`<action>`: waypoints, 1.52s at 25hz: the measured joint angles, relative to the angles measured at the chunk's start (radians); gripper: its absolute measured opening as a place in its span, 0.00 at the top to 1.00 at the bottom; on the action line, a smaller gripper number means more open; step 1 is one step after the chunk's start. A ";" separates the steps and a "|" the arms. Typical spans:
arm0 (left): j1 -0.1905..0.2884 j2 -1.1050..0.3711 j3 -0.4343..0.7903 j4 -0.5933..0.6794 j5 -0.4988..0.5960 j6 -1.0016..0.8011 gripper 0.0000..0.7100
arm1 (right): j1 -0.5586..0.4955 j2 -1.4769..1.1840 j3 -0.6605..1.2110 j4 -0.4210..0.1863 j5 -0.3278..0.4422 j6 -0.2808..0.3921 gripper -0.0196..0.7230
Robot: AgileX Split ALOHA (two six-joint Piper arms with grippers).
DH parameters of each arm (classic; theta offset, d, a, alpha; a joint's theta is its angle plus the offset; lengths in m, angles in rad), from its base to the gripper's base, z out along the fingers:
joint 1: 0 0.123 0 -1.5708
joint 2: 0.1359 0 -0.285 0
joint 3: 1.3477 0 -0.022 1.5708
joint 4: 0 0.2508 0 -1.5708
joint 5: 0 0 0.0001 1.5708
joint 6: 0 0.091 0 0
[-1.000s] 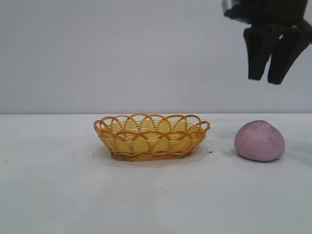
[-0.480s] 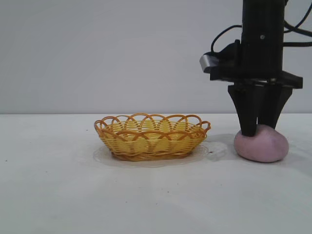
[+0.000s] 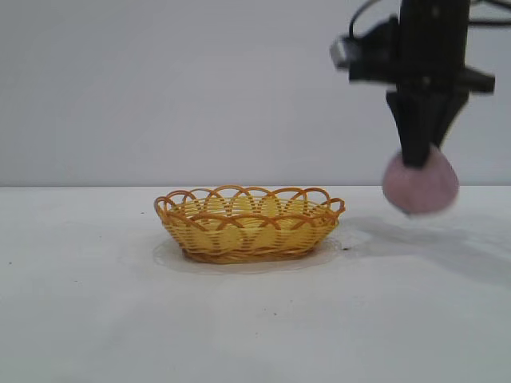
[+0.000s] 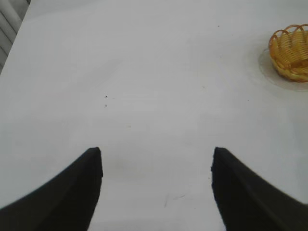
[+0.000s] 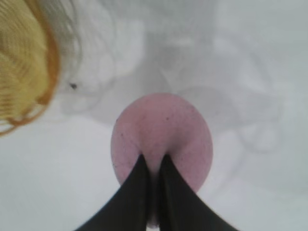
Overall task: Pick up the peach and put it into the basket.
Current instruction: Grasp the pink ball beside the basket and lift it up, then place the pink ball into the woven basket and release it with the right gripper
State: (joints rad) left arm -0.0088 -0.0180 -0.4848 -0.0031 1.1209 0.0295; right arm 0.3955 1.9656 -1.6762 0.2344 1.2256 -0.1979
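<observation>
The pink-mauve peach (image 3: 421, 186) hangs above the white table at the right, pinched at its top by my right gripper (image 3: 418, 155). In the right wrist view the black fingers (image 5: 139, 180) are squeezed close together into the peach (image 5: 163, 127), which is off the table. The yellow and orange woven basket (image 3: 249, 223) stands on the table to the left of the peach, empty; its rim shows in the right wrist view (image 5: 45, 72). My left gripper (image 4: 156, 156) is open and empty over bare table, far from the basket (image 4: 291, 53).
The white table (image 3: 96, 303) stretches wide to the left and front of the basket. A plain grey wall stands behind. A faint shadow lies on the table under the lifted peach.
My right gripper came down onto the peach, shut on its top, and has lifted it off the table. The basket has not moved.
</observation>
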 joint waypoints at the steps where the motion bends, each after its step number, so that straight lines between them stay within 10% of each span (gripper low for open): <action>1: 0.000 0.000 0.000 0.000 0.000 0.000 0.39 | 0.024 0.004 0.000 0.002 0.002 0.000 0.97; 14: 0.000 0.000 0.000 0.000 0.000 0.000 0.39 | 0.195 0.119 0.000 0.018 -0.164 0.000 0.97; 26: 0.000 0.000 0.000 0.000 0.000 0.000 0.39 | 0.195 0.152 0.000 0.018 -0.177 0.000 0.52; 38: 0.000 -0.001 0.000 0.000 0.000 0.000 0.39 | 0.101 0.115 -0.099 -0.097 -0.079 0.049 0.53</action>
State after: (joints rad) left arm -0.0088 -0.0185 -0.4848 -0.0031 1.1209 0.0295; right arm 0.4962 2.0807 -1.7749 0.1376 1.1462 -0.1486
